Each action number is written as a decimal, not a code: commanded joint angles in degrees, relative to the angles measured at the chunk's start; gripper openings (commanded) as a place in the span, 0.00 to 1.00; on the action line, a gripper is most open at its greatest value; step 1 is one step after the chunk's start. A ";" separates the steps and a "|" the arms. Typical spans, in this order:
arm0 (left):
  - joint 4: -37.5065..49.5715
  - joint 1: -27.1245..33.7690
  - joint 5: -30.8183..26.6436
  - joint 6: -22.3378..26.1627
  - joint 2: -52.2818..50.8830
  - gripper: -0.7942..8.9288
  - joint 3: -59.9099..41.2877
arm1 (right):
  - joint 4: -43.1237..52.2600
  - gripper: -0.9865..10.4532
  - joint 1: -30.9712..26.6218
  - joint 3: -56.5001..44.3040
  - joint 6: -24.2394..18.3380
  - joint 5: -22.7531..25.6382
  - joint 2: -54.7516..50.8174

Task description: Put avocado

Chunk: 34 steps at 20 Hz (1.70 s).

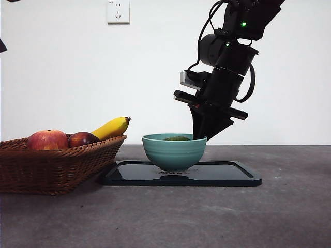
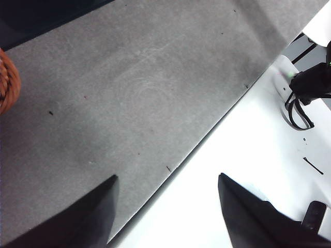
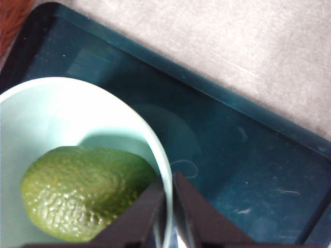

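The avocado (image 3: 83, 191), olive-green with bumpy skin, lies inside the teal bowl (image 1: 174, 152); only its top (image 1: 177, 138) shows over the rim in the front view. The bowl stands on the dark tray (image 1: 227, 175). My right gripper (image 1: 199, 135) comes down from the upper right to the bowl's right rim. In the right wrist view its jaws (image 3: 169, 181) are nearly closed, with the bowl's rim (image 3: 155, 139) between them, next to the avocado. My left gripper (image 2: 168, 178) is open and empty over the table's edge.
A wicker basket (image 1: 51, 165) at the left holds a red apple (image 1: 47, 140), a dark red fruit (image 1: 83, 138) and a banana (image 1: 111, 127). Its edge shows in the left wrist view (image 2: 5, 82). The tray (image 3: 232, 155) lies beside the basket.
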 commanded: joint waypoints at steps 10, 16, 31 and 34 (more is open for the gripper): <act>-0.83 -0.33 0.11 0.70 0.17 0.40 0.35 | -0.15 0.10 0.26 1.70 -0.72 0.20 1.75; -1.01 -0.33 0.11 0.72 0.17 0.40 0.35 | -0.48 0.21 0.35 1.73 -0.28 1.42 1.73; 1.27 -0.33 0.09 0.72 0.17 0.40 0.35 | -17.49 0.27 3.61 1.51 -0.81 2.86 -29.97; 1.27 -0.33 0.09 0.72 0.17 0.40 0.35 | -17.18 0.27 5.64 -2.01 -0.81 3.26 -35.63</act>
